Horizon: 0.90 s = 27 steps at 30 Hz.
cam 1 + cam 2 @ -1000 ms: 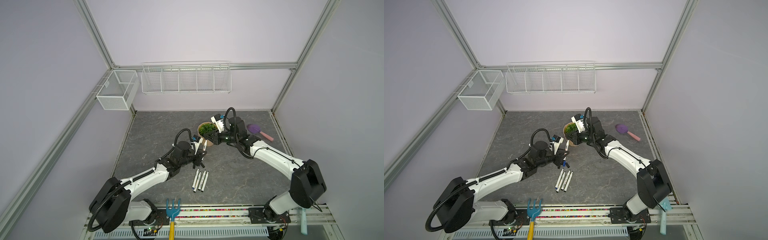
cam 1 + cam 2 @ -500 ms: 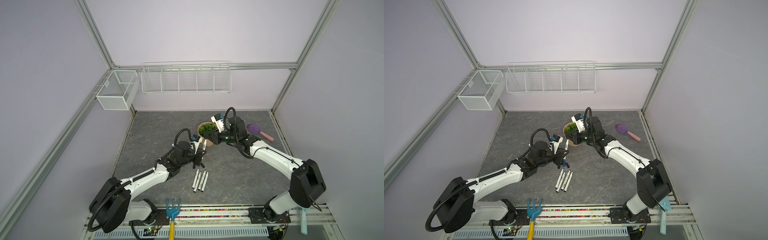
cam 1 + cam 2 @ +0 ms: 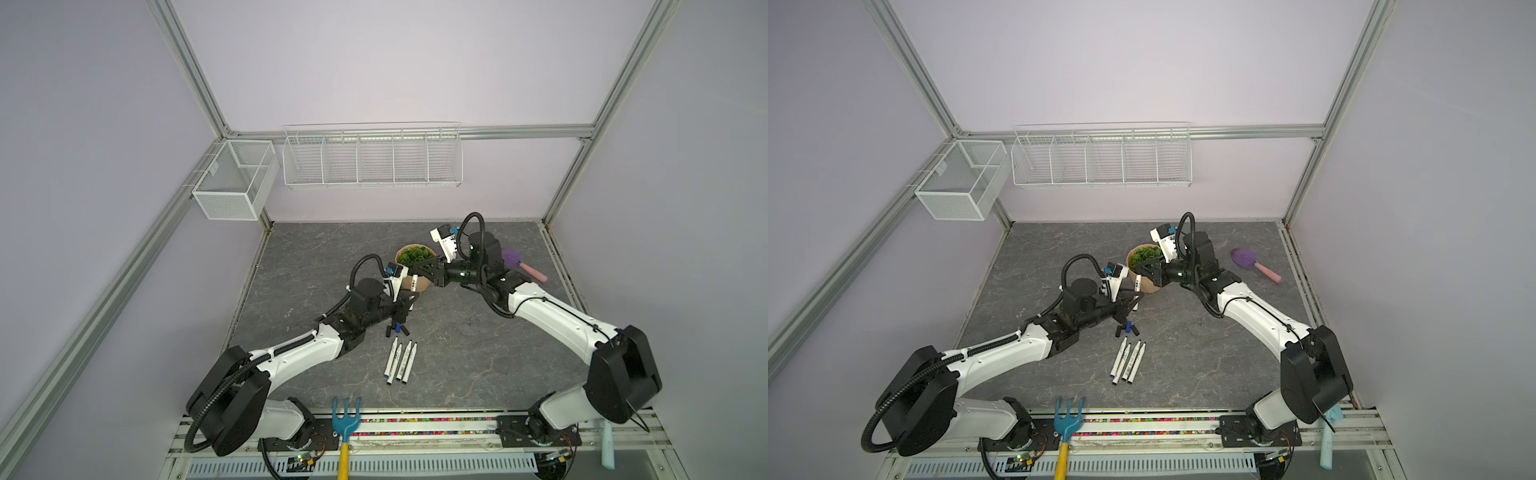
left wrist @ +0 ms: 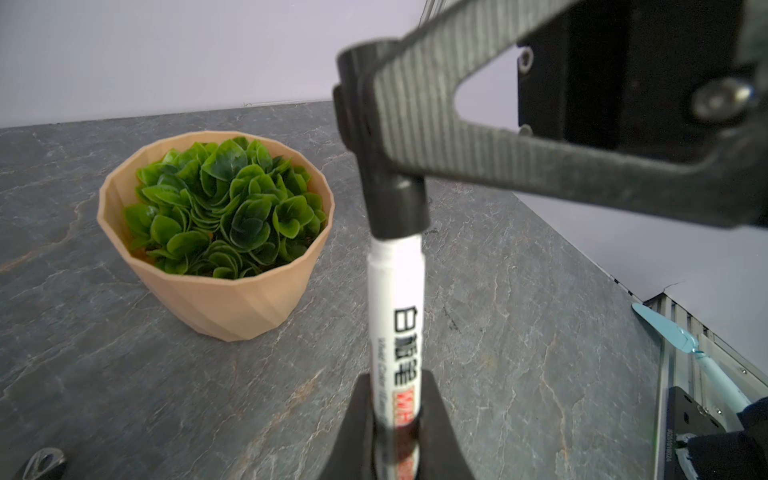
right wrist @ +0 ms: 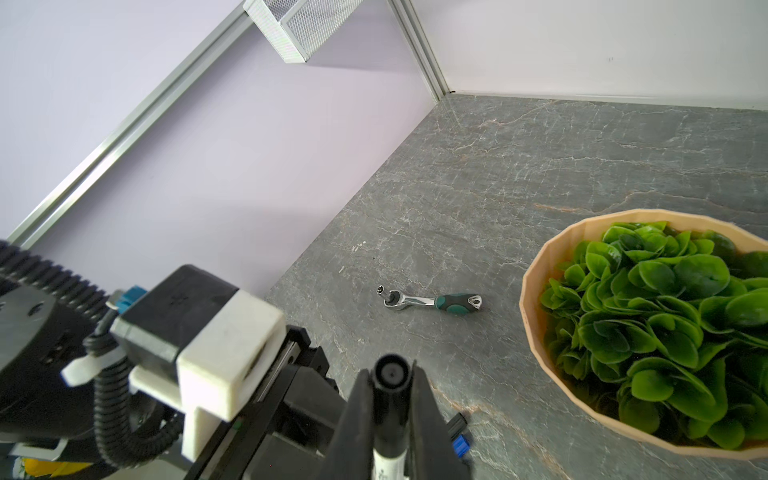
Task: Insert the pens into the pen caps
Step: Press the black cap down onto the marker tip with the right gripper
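Observation:
A white pen point(image 4: 397, 328) with a printed label stands between my left gripper's point(image 4: 395, 419) jaws, which are shut on its barrel. A black pen cap point(image 4: 397, 208) sits over the pen's tip, and my right gripper point(image 5: 390, 399) is shut on that cap point(image 5: 390, 378). In both top views the two grippers meet in front of the plant pot, left gripper point(image 3: 406, 306) below right gripper point(image 3: 422, 272), with the pen point(image 3: 1137, 286) between them. More pens point(image 3: 400, 360) lie side by side on the table. Loose caps point(image 3: 397, 329), black ones and a blue cap point(image 5: 459, 446), lie beside the left gripper.
A tan pot of green leaves point(image 3: 415, 266) stands just behind the grippers. A green-handled ratchet wrench point(image 5: 430, 300) lies on the grey table. A purple scoop point(image 3: 519, 264) lies at the back right, a blue rake point(image 3: 345, 419) on the front rail, and wire baskets point(image 3: 372, 158) hang on the wall.

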Motion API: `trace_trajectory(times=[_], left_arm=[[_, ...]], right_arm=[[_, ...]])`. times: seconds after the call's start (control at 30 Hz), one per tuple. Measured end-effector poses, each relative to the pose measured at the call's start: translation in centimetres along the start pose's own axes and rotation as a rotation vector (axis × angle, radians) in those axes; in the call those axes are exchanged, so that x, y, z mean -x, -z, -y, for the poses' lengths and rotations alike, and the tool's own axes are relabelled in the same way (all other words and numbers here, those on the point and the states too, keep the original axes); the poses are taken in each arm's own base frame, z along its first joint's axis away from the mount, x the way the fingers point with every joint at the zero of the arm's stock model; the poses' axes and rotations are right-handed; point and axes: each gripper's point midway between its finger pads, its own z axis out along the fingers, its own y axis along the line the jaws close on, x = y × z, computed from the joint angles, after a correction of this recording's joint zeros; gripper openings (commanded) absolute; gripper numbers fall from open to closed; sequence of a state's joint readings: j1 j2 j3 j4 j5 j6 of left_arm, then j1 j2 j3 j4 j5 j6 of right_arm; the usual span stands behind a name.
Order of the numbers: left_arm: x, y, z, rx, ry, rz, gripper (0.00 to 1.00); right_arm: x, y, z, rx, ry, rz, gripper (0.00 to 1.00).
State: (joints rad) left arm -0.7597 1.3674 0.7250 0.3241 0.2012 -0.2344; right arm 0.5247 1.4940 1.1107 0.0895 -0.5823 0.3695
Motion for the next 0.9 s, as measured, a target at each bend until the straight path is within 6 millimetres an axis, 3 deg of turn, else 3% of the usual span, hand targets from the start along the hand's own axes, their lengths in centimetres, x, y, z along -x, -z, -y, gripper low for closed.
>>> trace_trajectory(times=[0.23,0.9], left_arm=[[1.5,-0.7,0.8,-0.028,-0.032,0.019,0.00],[1.1,-1.1,0.1,0.078,-0.227,0.018,0.00]], right_arm=[[1.0,1.5,-0.5,0.029,0.063,0.012,0.07],[0.1,2.2,-0.9,0.043,0.142,-0.059,0.08]])
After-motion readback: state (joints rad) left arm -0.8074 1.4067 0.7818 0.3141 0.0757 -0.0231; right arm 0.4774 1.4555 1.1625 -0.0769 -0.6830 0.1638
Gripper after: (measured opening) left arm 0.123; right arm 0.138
